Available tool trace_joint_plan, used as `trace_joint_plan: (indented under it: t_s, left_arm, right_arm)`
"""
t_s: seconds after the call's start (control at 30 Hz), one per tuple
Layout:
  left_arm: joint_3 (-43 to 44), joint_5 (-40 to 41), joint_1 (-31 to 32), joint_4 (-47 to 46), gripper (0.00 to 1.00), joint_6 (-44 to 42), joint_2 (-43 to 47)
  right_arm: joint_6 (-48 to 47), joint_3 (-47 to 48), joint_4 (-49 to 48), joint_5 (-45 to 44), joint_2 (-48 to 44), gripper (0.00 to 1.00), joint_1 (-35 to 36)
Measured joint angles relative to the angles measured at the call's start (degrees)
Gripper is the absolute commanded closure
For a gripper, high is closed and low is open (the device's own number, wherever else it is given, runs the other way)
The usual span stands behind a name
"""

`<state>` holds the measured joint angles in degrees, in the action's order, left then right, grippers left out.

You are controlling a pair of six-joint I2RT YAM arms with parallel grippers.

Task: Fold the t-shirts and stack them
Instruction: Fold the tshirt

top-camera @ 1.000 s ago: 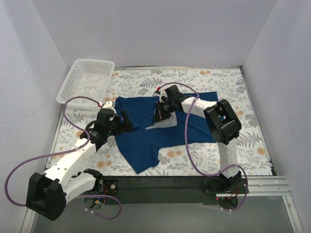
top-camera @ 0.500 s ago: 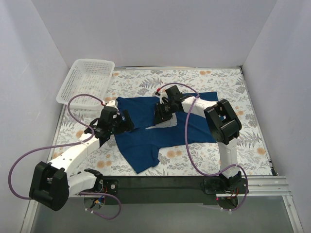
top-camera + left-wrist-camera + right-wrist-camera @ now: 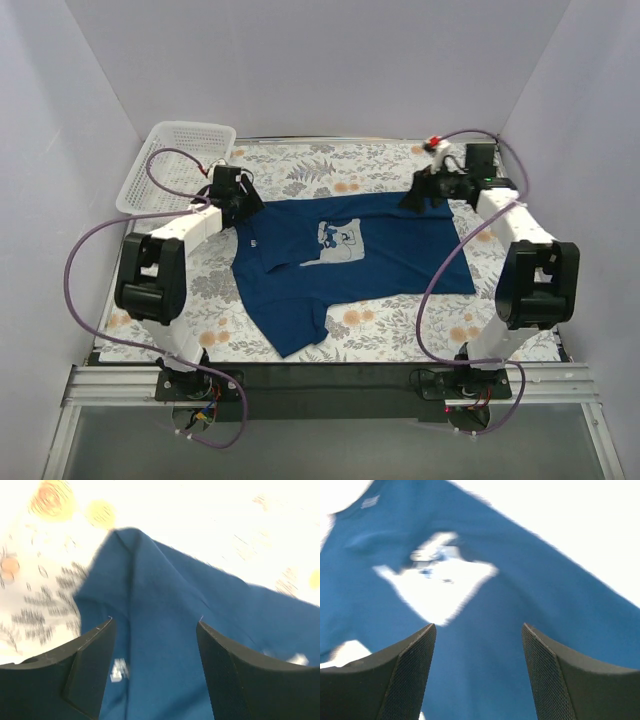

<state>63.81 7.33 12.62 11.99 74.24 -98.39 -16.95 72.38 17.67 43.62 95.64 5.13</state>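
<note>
Top external view: we see the bench (image 3: 400, 335), covered by a white cloth printed with leaves and orange flowers. The dark navy-blue short-sleeved cotton t-shirt (image 3: 390, 258) lies spread flat on its middle, chest side up, with one part trailing toward the near edge.

Beyond the t-shirt's far-left corner the white plastic mesh basket (image 3: 180, 160) leans against the left wall, apart from the cloth.

The white-and-black left arm (image 3: 185, 228) reaches to the t-shirt's far-left corner. The right arm (image 3: 510, 215) reaches to its far-right corner.

In the left wrist view, which is blurred, the left fingers (image 3: 92, 665) stand well apart with nothing between them. They are above the t-shirt, whose corner rises in a soft ridge just ahead of them.

In the right wrist view, also blurred, the right fingers (image 3: 555, 680) are likewise spread and hold nothing, and the t-shirt's blue cloth fills the space below them.

On the t-shirt's chest, left of its centre, sits the light grey square cartoon print (image 3: 337, 242).

A small white label (image 3: 118, 670) shows on the t-shirt beside the left fingers. We cannot read it.
</note>
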Motion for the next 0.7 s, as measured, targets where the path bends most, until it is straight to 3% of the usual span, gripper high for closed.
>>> trace_joint_plan:
  t_s: [0.13, 0.27, 0.47, 0.7]
  left_arm:
    - [4.50, 1.42, -1.16, 0.79, 0.39, -0.13, -6.62]
    - [7.72, 2.86, -1.16, 1.46, 0.39, -1.40, -9.38]
    - [10.62, 4.24, -1.14, 1.46, 0.39, -3.74, -10.25]
    - [12.46, 5.38, -1.16, 1.40, 0.42, -5.70, -13.70]
  right_arm:
    - [-1.66, -0.04, -0.94, 0.46, 1.29, 0.37, -12.68]
    - [0.24, 1.79, -1.18, -1.62, 7.80, 0.38, -19.78]
    - [5.20, 7.85, -1.18, -7.45, 19.19, 0.39, -22.16]
    - [9.05, 11.50, -1.40, -8.74, 24.09, 0.41, -22.01]
